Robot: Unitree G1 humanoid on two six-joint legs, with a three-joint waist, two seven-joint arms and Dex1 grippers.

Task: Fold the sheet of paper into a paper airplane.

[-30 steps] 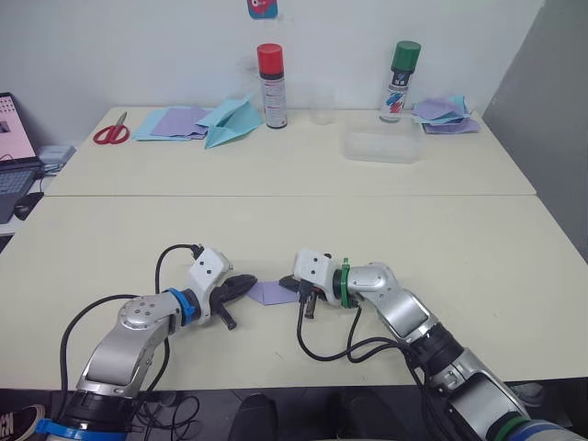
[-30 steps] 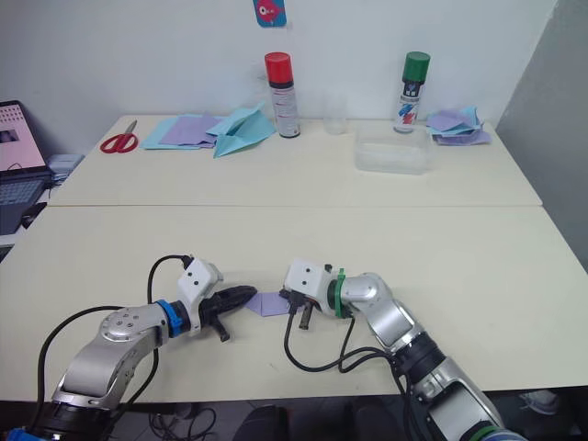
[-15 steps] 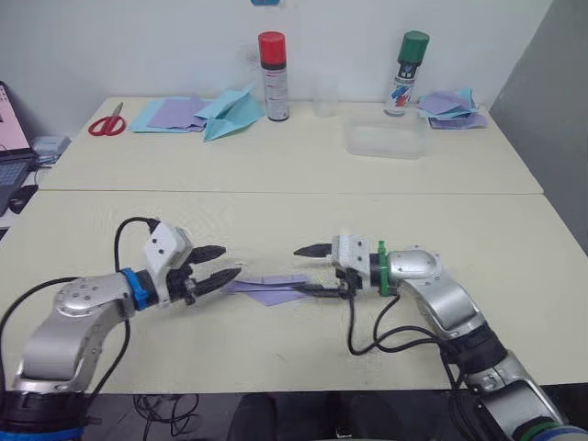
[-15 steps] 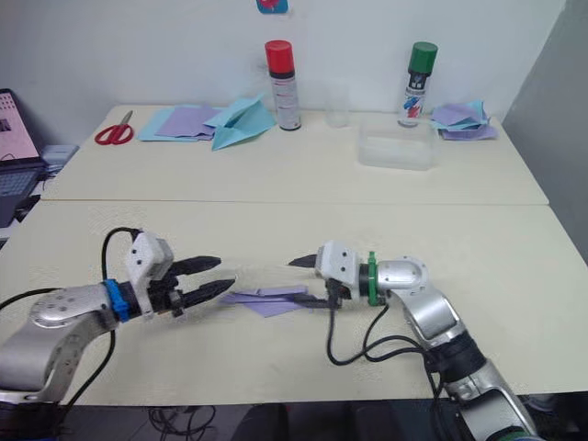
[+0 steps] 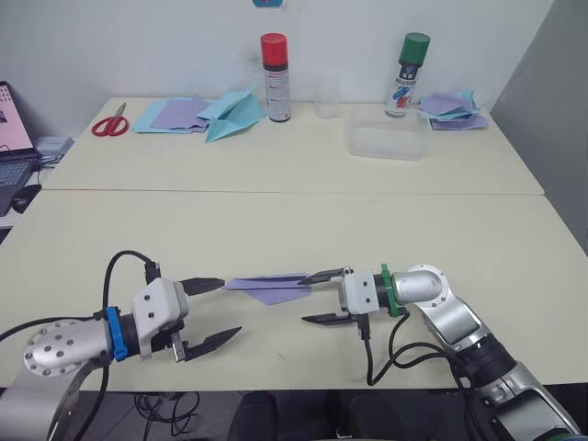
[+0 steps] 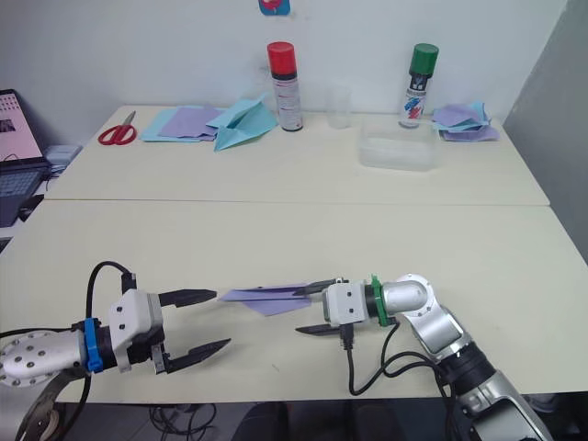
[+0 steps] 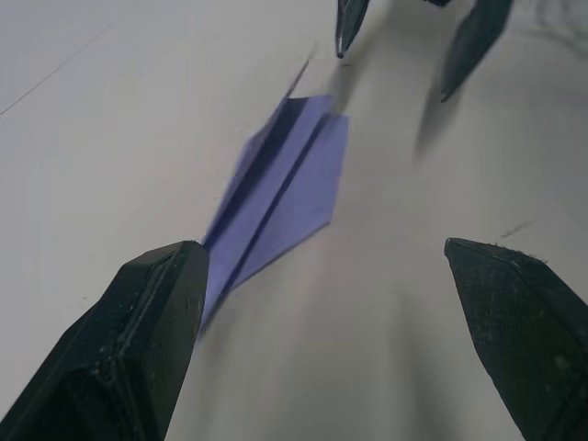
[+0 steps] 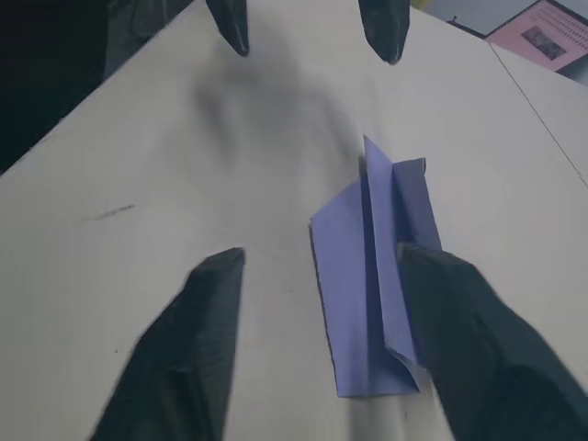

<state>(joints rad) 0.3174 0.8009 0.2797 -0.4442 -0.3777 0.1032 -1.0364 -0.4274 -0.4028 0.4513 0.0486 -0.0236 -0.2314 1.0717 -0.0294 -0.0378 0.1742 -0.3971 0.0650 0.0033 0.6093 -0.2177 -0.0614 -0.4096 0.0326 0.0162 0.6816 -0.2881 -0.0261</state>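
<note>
**Plane flat between two spread grippers**

Head views: the plane (image 5: 269,288) lies on the near table (image 5: 303,230), between the left gripper (image 5: 213,310) and right gripper (image 5: 321,296); both have fingers wide apart, gripping nothing; can labels at the far edge are too small to read.

Left wrist: one finger (image 7: 138,340) sits at the plane's point.

Right wrist: one finger (image 8: 469,340) overlaps its blunt end.

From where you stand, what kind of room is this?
Probably a lab or office set up for paper-folding trials: pale tables against a bare wall, stacks of colored sheets, red scissors, two spray cans, and a laptop at the edge.
</note>
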